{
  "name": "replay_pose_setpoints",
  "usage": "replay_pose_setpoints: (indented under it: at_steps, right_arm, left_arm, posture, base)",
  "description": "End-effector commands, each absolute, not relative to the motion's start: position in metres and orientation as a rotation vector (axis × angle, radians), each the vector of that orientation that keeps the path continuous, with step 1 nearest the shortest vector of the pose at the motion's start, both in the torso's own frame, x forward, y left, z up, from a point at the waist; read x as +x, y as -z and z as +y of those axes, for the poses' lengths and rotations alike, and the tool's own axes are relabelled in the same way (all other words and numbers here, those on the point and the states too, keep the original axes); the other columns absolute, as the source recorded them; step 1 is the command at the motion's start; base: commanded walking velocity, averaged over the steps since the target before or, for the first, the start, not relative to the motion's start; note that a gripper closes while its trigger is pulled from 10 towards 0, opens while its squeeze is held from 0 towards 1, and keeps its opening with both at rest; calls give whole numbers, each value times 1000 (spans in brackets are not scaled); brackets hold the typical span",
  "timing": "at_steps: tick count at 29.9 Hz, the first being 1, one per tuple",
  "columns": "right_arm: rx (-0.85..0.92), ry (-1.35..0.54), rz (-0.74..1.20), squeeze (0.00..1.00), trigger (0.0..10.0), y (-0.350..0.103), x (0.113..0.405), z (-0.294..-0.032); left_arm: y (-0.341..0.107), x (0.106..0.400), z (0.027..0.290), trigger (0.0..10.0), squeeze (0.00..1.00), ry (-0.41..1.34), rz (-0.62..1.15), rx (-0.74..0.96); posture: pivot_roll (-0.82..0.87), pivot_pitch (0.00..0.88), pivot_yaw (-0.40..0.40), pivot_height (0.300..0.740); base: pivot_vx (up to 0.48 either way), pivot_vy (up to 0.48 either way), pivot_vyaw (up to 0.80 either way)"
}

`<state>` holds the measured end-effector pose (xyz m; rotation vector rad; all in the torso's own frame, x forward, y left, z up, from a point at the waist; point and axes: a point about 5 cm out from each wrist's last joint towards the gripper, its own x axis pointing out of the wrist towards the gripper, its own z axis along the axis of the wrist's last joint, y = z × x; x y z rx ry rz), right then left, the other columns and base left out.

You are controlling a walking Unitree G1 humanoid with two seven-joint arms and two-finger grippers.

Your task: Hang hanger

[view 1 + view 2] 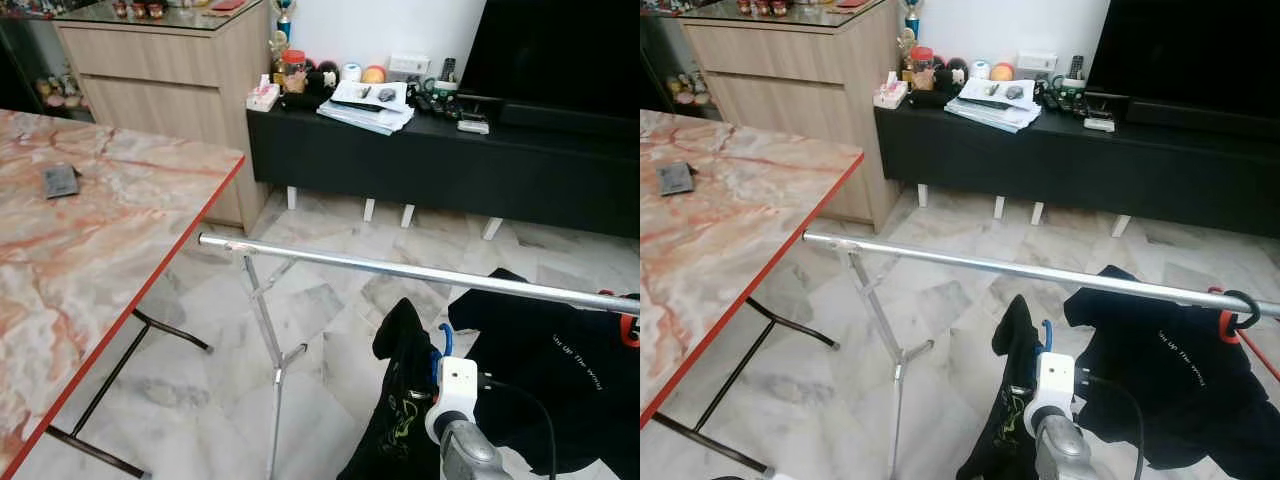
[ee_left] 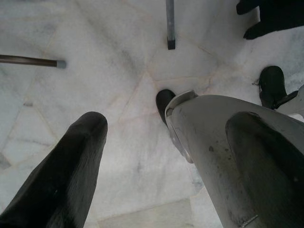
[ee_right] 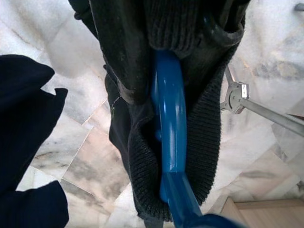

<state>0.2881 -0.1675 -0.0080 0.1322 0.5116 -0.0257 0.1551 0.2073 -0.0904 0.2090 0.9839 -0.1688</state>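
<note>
Marble-topped table (image 1: 90,250) w/ red edge at left, a small dark object (image 1: 61,181) lying on it; wooden cabinet (image 1: 165,75) behind; long black TV bench (image 1: 440,160) along the wall, w/ papers (image 1: 368,105), a tissue box (image 1: 263,96), jars & remotes on top; TV (image 1: 560,55) above at right; white marble floor (image 1: 200,380) throughout.

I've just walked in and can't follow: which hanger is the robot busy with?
Find the long silver metal rail crossing the marble floor. Just below its middle, the right gripper lifts a black garment on a blue plastic hanger. The other hanger, the red hanger, already hooks the rail at its right end.
</note>
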Motion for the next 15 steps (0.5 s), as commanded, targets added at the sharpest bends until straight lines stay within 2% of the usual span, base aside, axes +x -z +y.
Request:
replay_pose_setpoints:
  at_steps: [1, 15]
  right_arm:
    - [142, 40, 466, 0, 10000, 0, 295, -168]
    - [131, 29, 456, 0, 10000, -2, 297, -164]
  left_arm:
    - [99, 134, 206, 10000, 0, 196, 1069, 205]
    - [99, 135, 206, 10000, 0, 191, 1066, 201]
  posture:
    - [73, 77, -11, 740]
    - [79, 85, -13, 740]
  base:
    - [-289, 0, 0]
    - [-296, 0, 0]
